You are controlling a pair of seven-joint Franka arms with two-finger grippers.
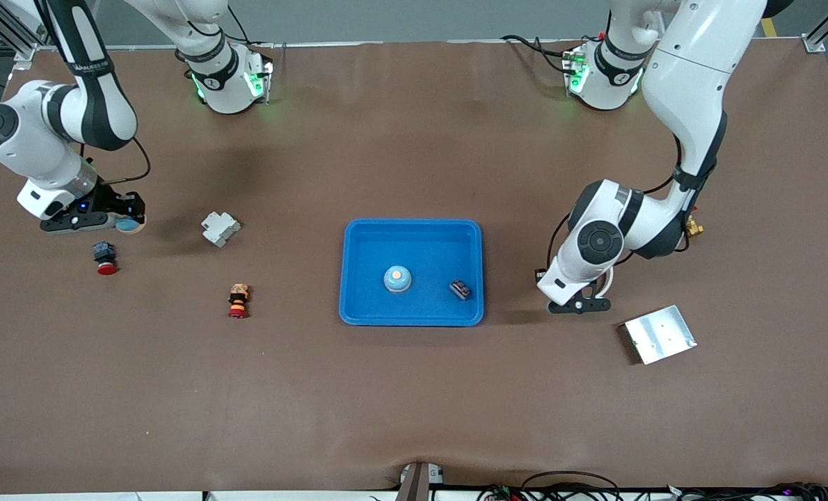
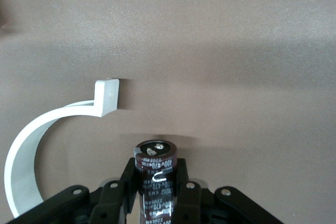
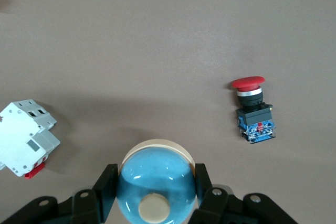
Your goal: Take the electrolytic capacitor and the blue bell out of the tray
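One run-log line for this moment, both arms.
left gripper: shut on capacitor, near white bracket | right gripper: shut on bell | tray: already holds another bell, small part

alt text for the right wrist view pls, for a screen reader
The right gripper has its fingers shut on a blue bell with a cream button, well above the brown table. A red push button lies on its side on the table, and a white circuit breaker lies apart from it.

The left gripper (image 2: 157, 192) sits low beside the blue tray (image 1: 355, 306), fingers clamped on a capacitor (image 2: 155, 179). The right gripper (image 3: 157, 192), well apart from the tray, grips a bell (image 3: 156, 188).
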